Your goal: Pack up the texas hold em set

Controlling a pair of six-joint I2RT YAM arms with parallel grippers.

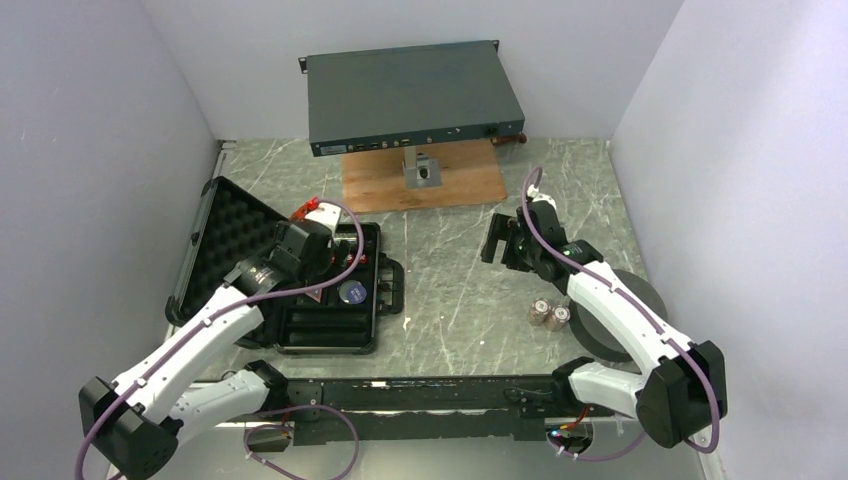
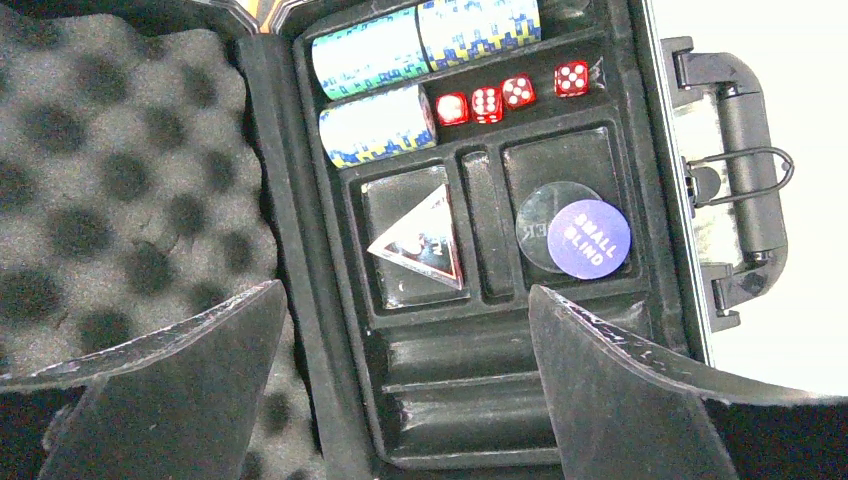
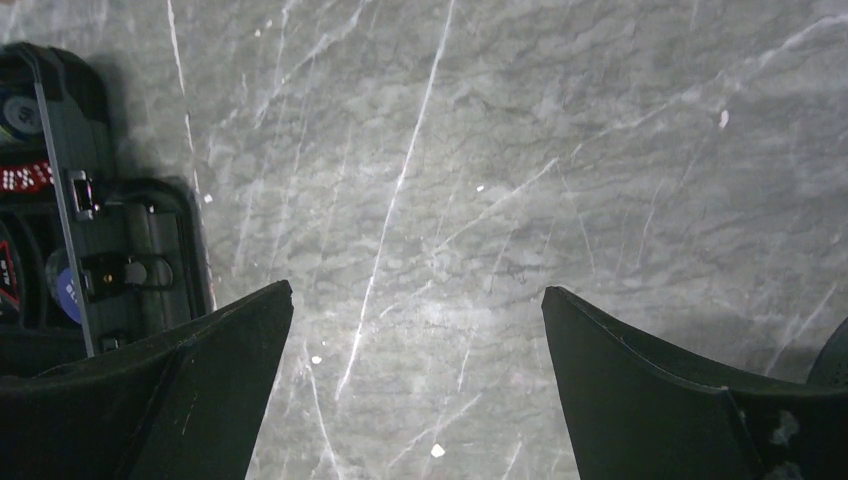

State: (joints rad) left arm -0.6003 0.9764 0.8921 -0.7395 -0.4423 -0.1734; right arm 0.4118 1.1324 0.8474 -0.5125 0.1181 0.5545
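Note:
The black case (image 1: 365, 335) lies open at the left, its egg-crate foam lid (image 1: 225, 235) tipped back. My left gripper (image 1: 305, 250) hovers open and empty over the tray. In the left wrist view the gripper (image 2: 408, 290) is above empty slots. Three chip stacks (image 2: 378, 125), several red dice (image 2: 487, 103), the red triangle marker (image 2: 425, 240) and the blue disc (image 2: 588, 238) lie in the tray. Two small glass shakers stand on the table by the right arm. My right gripper (image 1: 505, 240) is open and empty above bare table (image 3: 418, 290).
The grey rack unit (image 1: 410, 95) stands on a wooden board (image 1: 420, 185) at the back. A dark round disc (image 1: 625, 300) lies under the right arm. The case handle (image 2: 745, 170) faces the table's middle, also in the right wrist view (image 3: 140, 270). White walls enclose three sides.

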